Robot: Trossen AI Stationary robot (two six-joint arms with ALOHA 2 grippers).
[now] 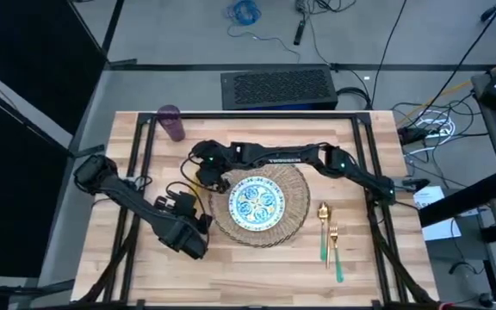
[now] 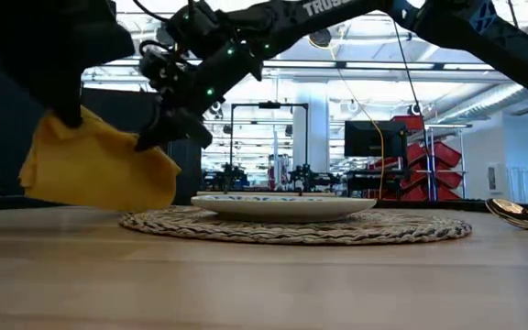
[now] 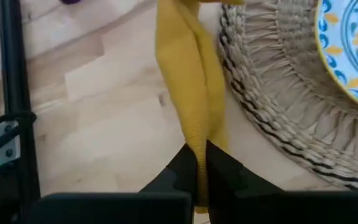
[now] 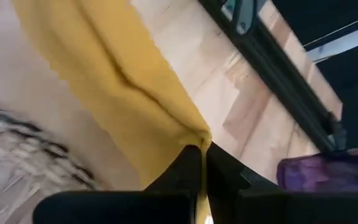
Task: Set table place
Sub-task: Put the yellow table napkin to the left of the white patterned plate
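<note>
Already laid: mat (image 1: 262,226), plate (image 1: 257,201), fork (image 1: 334,251), spoon (image 1: 324,231); left: napkin (image 2: 94,165) pinched by both grippers (image 3: 199,171) (image 4: 201,163), cup (image 1: 171,121) far-left.

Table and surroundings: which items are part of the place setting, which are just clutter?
Job: woven mat, plate, yellow napkin pinched by both the left gripper and right gripper, fork, spoon, purple cup.

Clutter: black vented box, floor cables.

Matt cloth napkin (image 3: 188,93), woven mat (image 2: 296,226)
</note>
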